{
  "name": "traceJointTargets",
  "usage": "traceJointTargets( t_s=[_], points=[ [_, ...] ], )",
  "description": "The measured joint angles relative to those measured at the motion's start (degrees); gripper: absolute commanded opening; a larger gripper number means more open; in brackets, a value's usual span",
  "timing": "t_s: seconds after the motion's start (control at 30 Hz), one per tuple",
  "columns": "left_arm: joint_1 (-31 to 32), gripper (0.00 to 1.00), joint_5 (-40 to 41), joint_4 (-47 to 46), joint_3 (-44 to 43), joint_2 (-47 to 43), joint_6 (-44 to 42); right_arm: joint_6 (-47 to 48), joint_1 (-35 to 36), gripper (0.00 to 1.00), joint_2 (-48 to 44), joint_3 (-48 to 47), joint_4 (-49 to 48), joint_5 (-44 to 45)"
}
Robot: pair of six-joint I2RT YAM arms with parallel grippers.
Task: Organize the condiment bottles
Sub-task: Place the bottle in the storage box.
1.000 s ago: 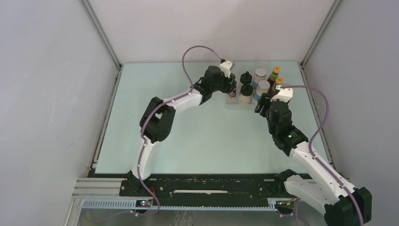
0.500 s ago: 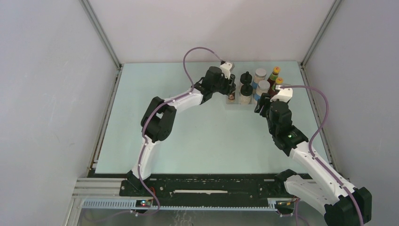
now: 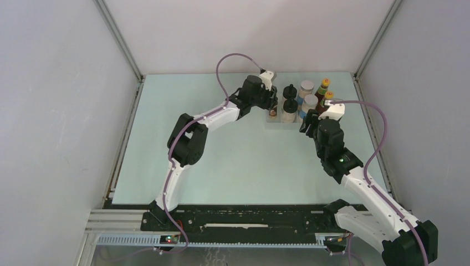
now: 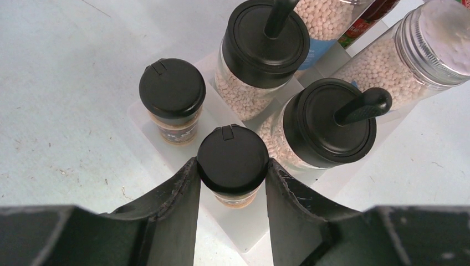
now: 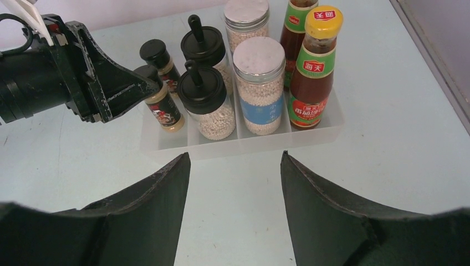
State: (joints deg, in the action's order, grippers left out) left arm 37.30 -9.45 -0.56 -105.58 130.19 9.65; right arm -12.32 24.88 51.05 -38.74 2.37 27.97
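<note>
My left gripper (image 4: 231,160) is shut on the black lid of a tiny dark jar (image 4: 233,191), which is in the near-left compartment of a clear tray (image 5: 238,145). I cannot tell if the jar rests on the tray floor. The second tiny dark jar (image 4: 172,91) stands just behind it. Two black-lidded pale jars (image 5: 206,97), two grey-lidded blue-labelled jars (image 5: 259,83) and two red sauce bottles with yellow caps (image 5: 312,69) stand in the tray in pairs. My right gripper (image 5: 235,158) is open and empty, just in front of the tray. In the top view, the left gripper (image 3: 271,105) is at the tray's left end and the right gripper (image 3: 308,124) at its right front.
The tray (image 3: 275,124) sits at the back right of the pale table. A metal frame post (image 3: 363,61) and the right wall stand close behind and beside it. My left arm (image 5: 50,77) reaches in from the tray's left.
My left gripper has stayed at the tray's left end with the tiny jar in it. The right arm has not moved.
</note>
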Motion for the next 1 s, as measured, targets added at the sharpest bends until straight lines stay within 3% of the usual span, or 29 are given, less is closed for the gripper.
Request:
traceJointTargets(
  t_s=[0.47, 0.6, 1.0],
  points=[
    [0.00, 0.06, 0.26, 2.32, 0.00, 0.04, 0.96, 0.00, -0.13, 0.69, -0.48, 0.00, -0.07, -0.55],
    [0.00, 0.00, 0.31, 2.93, 0.00, 0.04, 1.11, 0.00, -0.13, 0.69, -0.74, 0.00, -0.07, -0.68],
    [0.09, 0.00, 1.84, 3.41, -0.11, 0.13, 1.84, -0.02, -0.11, 0.69, -0.81, 0.00, -0.07, -0.87]
  ],
)
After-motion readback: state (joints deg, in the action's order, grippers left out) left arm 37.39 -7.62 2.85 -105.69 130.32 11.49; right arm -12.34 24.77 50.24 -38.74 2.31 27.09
